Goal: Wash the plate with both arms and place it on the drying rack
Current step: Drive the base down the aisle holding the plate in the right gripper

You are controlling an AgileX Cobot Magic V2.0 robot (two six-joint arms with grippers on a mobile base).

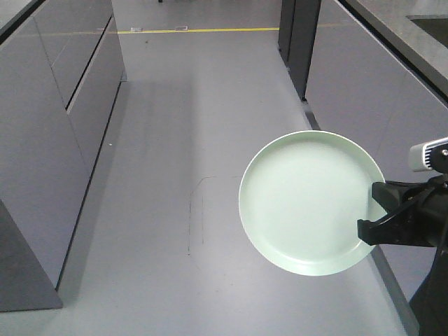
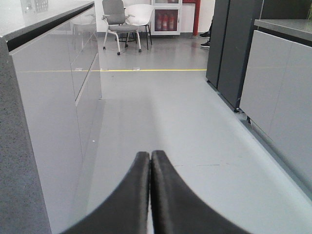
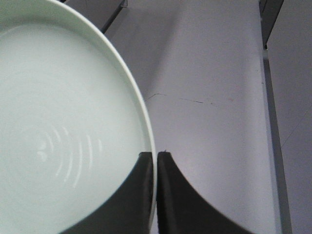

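1. Front view: The plate, pale green and plain, is held in the air with its face turned up toward the camera. It hangs over the grey floor, well on the near side of the yellow line and toward the right of the aisle. The right hand is clenched on the plate's right rim, with black fingers on either side of the edge. A small silver camera block sits just above that hand. Grey cabinets line the aisle on both sides and run up toward the yellow line.

2. Left wrist view: The left hand is clenched on nothing, its two black fingers pressed together tip to tip. It points along the aisle toward the yellow line. A tall dark cabinet stands by the right end of the line. A grey chair and a white chair stand well beyond the line.

3. Right wrist view: The plate fills the left side of the picture. Its rim passes between the right hand's two fingertips, so one finger lies over the plate's face and the other lies outside the rim. Faint ring-shaped reflections show on the plate's face. Behind it is the floor, marked by a thin dark crack.
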